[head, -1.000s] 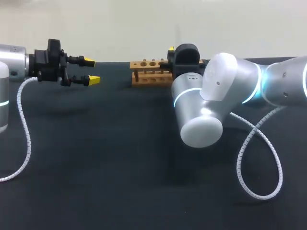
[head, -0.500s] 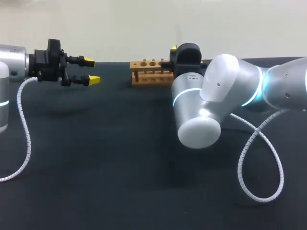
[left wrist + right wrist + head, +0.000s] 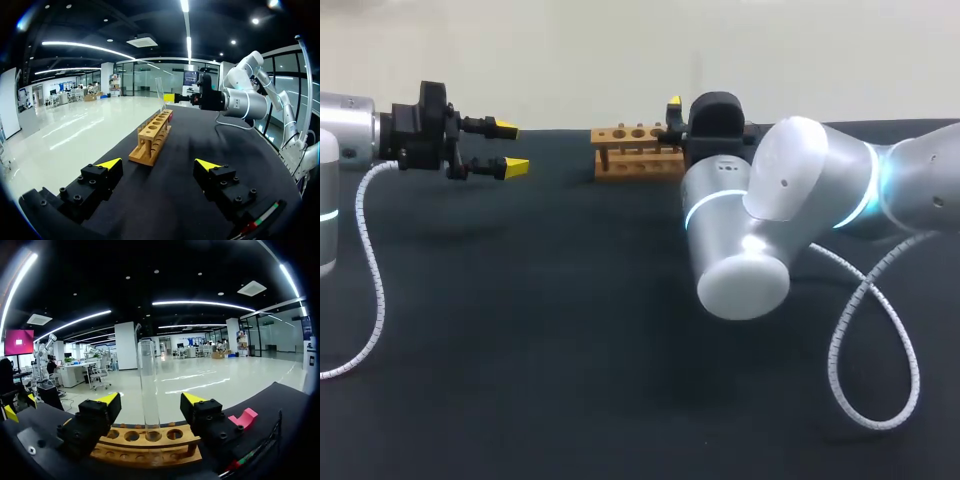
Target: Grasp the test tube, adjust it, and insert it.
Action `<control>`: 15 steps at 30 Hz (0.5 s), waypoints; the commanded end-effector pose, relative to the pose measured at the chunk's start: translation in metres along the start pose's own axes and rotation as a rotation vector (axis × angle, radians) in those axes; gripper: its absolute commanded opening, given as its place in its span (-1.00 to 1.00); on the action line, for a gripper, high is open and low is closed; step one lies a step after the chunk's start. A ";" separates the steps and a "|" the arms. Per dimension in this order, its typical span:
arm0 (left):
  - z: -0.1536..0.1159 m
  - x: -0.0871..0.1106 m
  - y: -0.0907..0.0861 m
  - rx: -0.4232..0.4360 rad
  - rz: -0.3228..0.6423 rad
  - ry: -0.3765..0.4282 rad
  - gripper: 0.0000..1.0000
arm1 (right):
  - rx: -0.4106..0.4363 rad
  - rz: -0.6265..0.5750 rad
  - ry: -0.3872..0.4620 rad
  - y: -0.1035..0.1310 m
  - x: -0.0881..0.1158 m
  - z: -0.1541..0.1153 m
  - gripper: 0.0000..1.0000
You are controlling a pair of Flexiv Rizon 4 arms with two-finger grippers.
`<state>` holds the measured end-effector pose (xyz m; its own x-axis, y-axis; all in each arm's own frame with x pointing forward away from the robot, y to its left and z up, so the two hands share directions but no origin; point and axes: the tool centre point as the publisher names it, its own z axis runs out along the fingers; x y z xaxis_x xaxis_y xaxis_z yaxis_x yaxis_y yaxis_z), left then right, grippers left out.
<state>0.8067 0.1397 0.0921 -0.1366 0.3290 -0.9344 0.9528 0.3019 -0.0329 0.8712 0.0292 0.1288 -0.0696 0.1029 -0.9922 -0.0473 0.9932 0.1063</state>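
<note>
The test tube (image 3: 148, 385) shows best in the right wrist view: a clear glass tube standing upright with its lower end in a hole near the middle of the wooden rack (image 3: 150, 445). It rises between the 2 fingers of the right gripper (image 3: 150, 399). The yellow tips stand wide apart, 1 on each side of the glass, and neither touches it, so the fingers are spread with the tube free between them.

The left wrist view looks along the rack from its other end. There the tube appears as a pale, slightly leaning sliver over the far holes, with the right gripper just behind it. The right arm (image 3: 240, 100) comes in from the side, level above the table. This view also shows the row of round holes along the rack's top.

The head view shows the layout but hardly the tube, as the glass is too faint to make out against the pale wall. The rack sits at the far edge of the dark table (image 3: 520, 330), near its middle. The right arm reaches across from the right, its bulky elbow joint low over the table and its black wrist block at the rack's right end. Only 1 yellow tip peeks out beside that block.

The left gripper (image 3: 510, 147) hangs above the table's far left, well apart from the rack and pointing horizontally toward it. Its 2 yellow-tipped fingers are spread and hold nothing.
</note>
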 end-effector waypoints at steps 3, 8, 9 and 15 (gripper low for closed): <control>0.000 0.001 -0.001 -0.002 0.003 -0.005 1.00 | -0.038 0.007 0.023 -0.006 -0.011 -0.032 1.00; 0.000 0.001 -0.001 -0.002 0.003 -0.005 1.00 | -0.071 0.019 0.028 -0.004 -0.015 -0.044 1.00; 0.000 0.001 -0.001 -0.002 0.003 -0.005 1.00 | -0.076 0.018 0.029 -0.004 -0.015 -0.046 1.00; 0.000 0.001 -0.001 -0.002 0.003 -0.005 1.00 | -0.113 0.014 0.047 0.000 -0.019 -0.058 1.00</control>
<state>0.8067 0.1397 0.0921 -0.1366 0.3290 -0.9344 0.9528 0.3019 -0.0329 0.8218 0.0311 0.1485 -0.1203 0.1117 -0.9864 -0.0857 0.9888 0.1224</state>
